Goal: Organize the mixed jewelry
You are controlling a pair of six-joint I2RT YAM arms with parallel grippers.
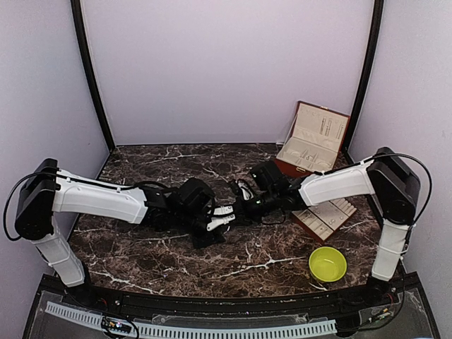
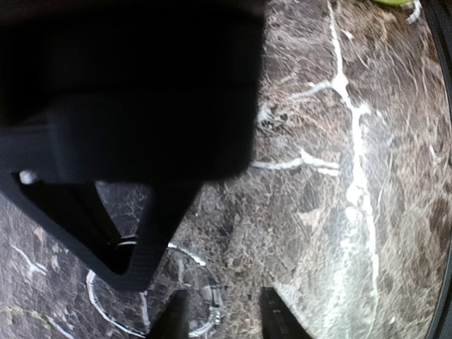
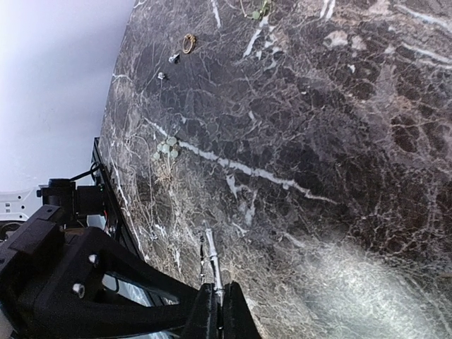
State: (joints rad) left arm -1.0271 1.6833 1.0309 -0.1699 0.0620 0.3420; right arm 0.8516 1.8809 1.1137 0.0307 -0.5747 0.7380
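Both grippers meet over the middle of the marble table. In the right wrist view my right gripper (image 3: 219, 314) is shut on a thin silvery loop (image 3: 212, 258), which sticks out edge-on past the fingertips. From the left wrist view the same loop (image 2: 206, 300) curves just above the table beside the left finger (image 2: 173, 318). My left gripper (image 2: 224, 319) is open and grips nothing. The black body of the right gripper (image 2: 127, 92) fills the upper left of that view. More of the mixed jewelry lies on the table: a gold ring (image 3: 188, 43), two small studs (image 3: 174, 58) and a pale green cluster (image 3: 167, 147).
An open reddish-brown box (image 1: 314, 141) with cream lining stands at the back right. A cream-lined compartment tray (image 1: 328, 217) lies in front of it, under the right arm. A yellow-green bowl (image 1: 328, 263) sits near the front right edge.
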